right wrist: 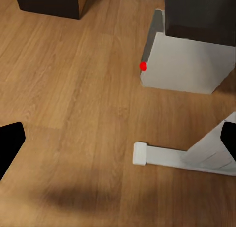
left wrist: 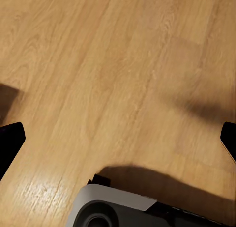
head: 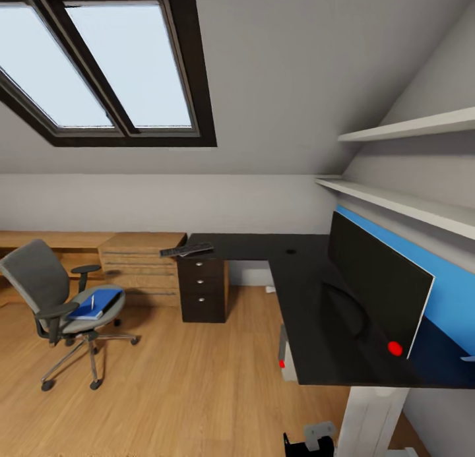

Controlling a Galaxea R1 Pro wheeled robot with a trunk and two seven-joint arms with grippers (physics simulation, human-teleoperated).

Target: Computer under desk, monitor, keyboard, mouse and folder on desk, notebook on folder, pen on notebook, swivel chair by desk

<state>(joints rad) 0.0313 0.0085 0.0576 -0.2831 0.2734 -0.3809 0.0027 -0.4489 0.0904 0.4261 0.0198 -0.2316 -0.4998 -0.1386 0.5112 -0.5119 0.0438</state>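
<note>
The large L-shaped desk [head: 310, 312] with its black top, white metal legs and blue back panel stands against the right wall, and the wide flat monitor [head: 376, 289] with black front and a small red dot at its lower corner stands upright on it near the panel. The flat black rectangular keyboard [head: 187, 250] lies at the far end of the desk, above the black three-drawer pedestal [head: 203, 290] and well apart from the monitor. Far from both hands, the swivel chair [head: 63, 305] with grey back and seat and a chrome star base stands on the wooden floor [head: 185, 384], well apart from the desk; the thin bright blue folder [head: 89, 306] lies on its seat with a slim pale pen [head: 92, 303] on top. The left hand [left wrist: 118, 138] hangs released over bare floor, its dark fingertips [left wrist: 11, 138] spread wide with nothing between them. The right hand [right wrist: 118, 141] is likewise spread and empty; beyond it a pale grey box-shaped computer [right wrist: 184, 65] with a red dot sits on the floor beneath the desk, and a white desk foot [right wrist: 167, 157] lies just beside the hand.
</note>
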